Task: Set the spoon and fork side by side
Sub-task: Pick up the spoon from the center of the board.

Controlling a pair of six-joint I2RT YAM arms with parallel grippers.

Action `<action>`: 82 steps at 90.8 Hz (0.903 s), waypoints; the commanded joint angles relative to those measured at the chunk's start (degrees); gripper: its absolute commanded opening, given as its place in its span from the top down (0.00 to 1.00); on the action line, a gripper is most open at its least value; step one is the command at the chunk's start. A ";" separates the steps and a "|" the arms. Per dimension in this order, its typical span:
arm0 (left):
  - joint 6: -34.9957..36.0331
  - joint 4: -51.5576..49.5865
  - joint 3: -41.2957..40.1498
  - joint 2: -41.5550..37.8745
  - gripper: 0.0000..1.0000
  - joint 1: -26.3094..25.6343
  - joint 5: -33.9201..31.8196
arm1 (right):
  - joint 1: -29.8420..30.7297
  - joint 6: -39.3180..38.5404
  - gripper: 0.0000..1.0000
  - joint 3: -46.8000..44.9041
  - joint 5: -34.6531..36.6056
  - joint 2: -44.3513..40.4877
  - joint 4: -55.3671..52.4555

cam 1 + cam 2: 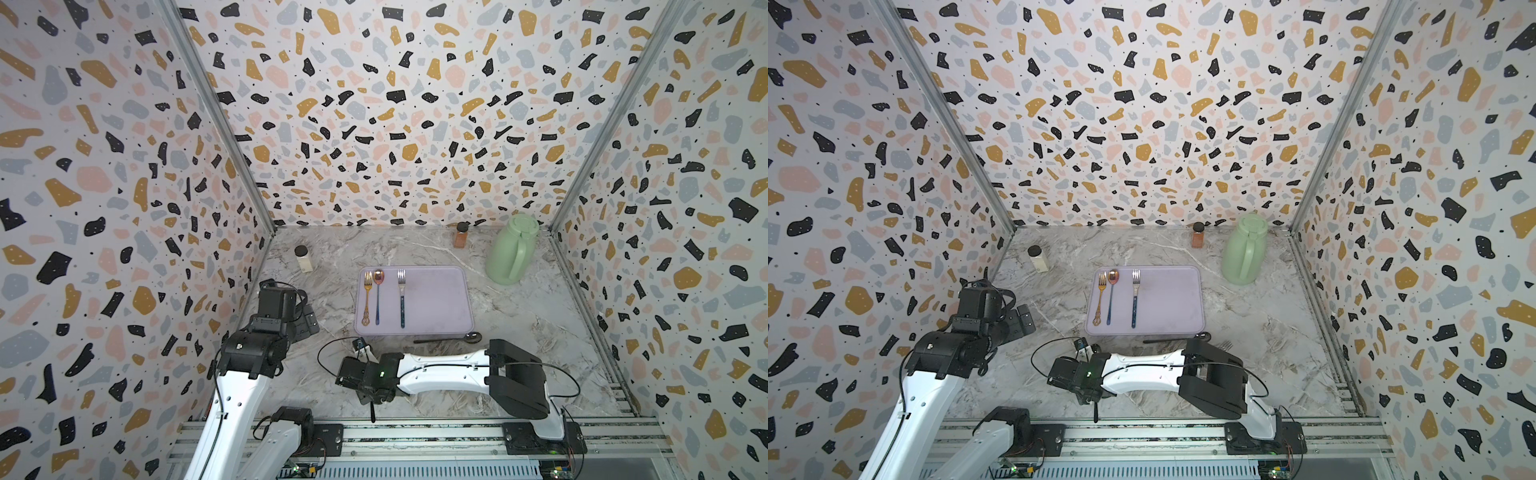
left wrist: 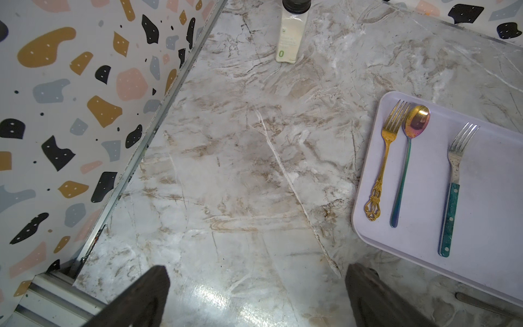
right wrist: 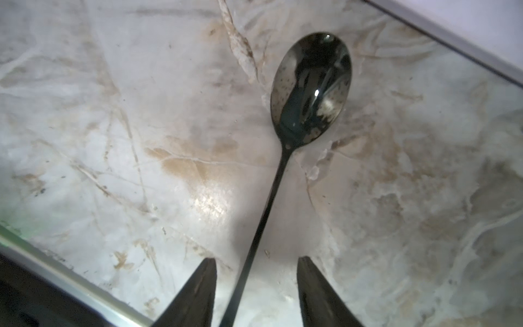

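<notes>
Apparently straddles the handle of the black spoon (image 3: 308,93) near the front edge of the tabletop (image 1: 540,316) with right gripper (image 3: 256,259) half spread, left gripper (image 2: 257,266) spread wide, and risks pinching off-centre and dropping it short of the green-handled fork (image 1: 402,299) on the tray (image 1: 440,299).

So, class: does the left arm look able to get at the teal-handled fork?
Probably yes: its fingers stand open, and only the flat gold fork and spoon lie before the teal-handled fork.
</notes>
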 commanded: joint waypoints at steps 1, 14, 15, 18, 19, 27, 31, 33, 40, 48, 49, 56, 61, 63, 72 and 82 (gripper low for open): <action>0.88 1.76 -0.59 -0.62 0.00 0.37 0.85 | 0.11 0.26 0.53 1.95 1.64 0.91 -3.47; 0.76 2.03 -0.85 -0.99 0.00 0.46 1.09 | 0.12 -0.25 0.59 3.29 2.88 2.87 -4.99; 0.74 2.08 -0.90 -1.01 0.00 0.46 1.15 | 0.08 -0.31 0.59 3.48 2.92 3.05 -5.11; 0.94 2.27 -0.94 -1.06 0.00 0.46 1.38 | 0.10 -0.36 0.61 3.93 3.14 3.44 -5.47; 1.00 2.33 -0.98 -1.08 0.00 0.46 1.42 | 0.12 -0.36 0.62 3.97 3.23 3.56 -5.52; 1.27 2.44 -1.03 -1.24 0.00 0.46 1.60 | 0.13 -0.37 0.71 4.06 3.70 3.98 -5.92; 1.28 2.56 -1.16 -1.28 0.00 0.46 1.83 | 0.11 -0.41 0.76 3.96 4.09 4.02 -5.93; 1.34 2.63 -1.24 -1.33 0.00 0.46 2.00 | 0.13 -0.45 0.77 3.87 4.28 4.03 -5.93; 1.37 2.65 -1.29 -1.22 0.00 0.46 2.39 | 0.06 -0.62 0.79 3.66 4.61 3.88 -5.96; 1.44 2.65 -1.29 -1.26 0.00 0.46 2.65 | -0.18 -0.67 0.80 3.29 4.82 3.78 -6.19; 1.47 2.65 -1.29 -1.27 0.00 0.46 2.67 | -0.24 -0.65 0.80 3.21 4.77 3.73 -6.19; 1.45 2.72 -1.29 -1.37 0.00 0.46 2.79 | -0.76 -0.48 0.81 2.48 4.44 3.59 -6.17; 1.46 2.72 -1.28 -1.46 0.00 0.46 2.89 | -1.13 -0.38 0.82 2.14 4.18 3.50 -6.13; 1.54 2.78 -1.29 -1.52 0.00 0.46 2.88 | -1.22 -0.37 0.83 1.92 4.17 3.46 -6.11; 1.60 2.89 -1.29 -1.63 0.00 0.46 3.23 | -1.69 -0.28 0.85 1.40 4.14 2.96 -6.19; 1.68 2.96 -1.33 -1.77 0.00 0.46 3.80 | -2.22 -0.49 0.88 0.75 3.85 2.21 -6.10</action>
